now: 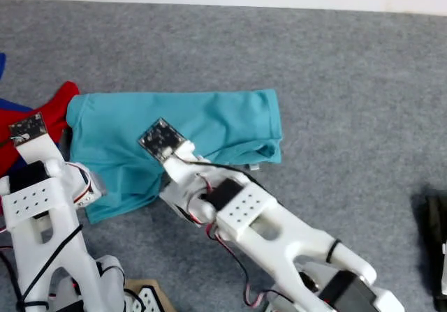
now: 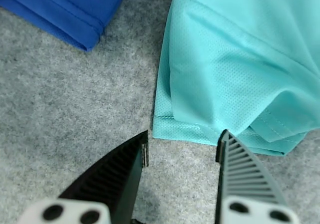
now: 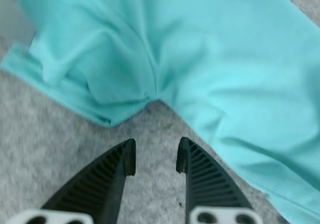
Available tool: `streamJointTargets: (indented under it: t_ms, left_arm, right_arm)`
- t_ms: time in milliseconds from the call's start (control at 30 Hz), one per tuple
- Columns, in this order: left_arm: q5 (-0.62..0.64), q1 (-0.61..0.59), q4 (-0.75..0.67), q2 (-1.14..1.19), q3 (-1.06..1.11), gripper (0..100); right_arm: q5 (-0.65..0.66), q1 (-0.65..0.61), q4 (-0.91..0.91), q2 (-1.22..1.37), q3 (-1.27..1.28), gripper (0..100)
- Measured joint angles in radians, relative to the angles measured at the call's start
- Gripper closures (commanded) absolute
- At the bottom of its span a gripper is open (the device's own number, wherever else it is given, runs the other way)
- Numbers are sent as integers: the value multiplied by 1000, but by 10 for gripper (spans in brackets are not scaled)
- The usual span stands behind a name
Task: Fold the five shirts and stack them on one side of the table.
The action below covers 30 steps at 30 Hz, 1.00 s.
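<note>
Teal shirt (image 1: 195,127) lying rumpled, partly folded, on grey counter (image 1: 363,75), left of centre in high view. Red shirt (image 1: 61,102) lying just beside its left end; blue shirt (image 2: 60,8) lying near, gap between. Left hand (image 2: 184,140) hanging part open, empty, at teal hem corner. Right hand (image 3: 156,146) hovering narrowly open, empty, at teal shirt's near edge, over bare counter.

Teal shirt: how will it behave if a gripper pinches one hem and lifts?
Probably floppy: the teal shirt lies in soft folds and creases, so it should drape rather than hold shape. Likely light, since the left wrist view shows a thin mesh weave. On the grey table cover it may drag and bunch instead of sliding.
</note>
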Motion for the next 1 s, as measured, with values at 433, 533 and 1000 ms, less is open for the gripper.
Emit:
streamJointTargets:
  t_ms: [433, 533, 1000]
  left_arm:
    - [0, -11, -161, 227, 0, 808]
    - [0, -11, -170, 241, 0, 808]
    - [0, 18, -276, 394, 14, 886]
  right_arm:
    - [-18, 35, 135, 169, -184, 851]
    - [-18, 40, 135, 169, -184, 851]
    - [-21, 40, 141, 169, -184, 926]
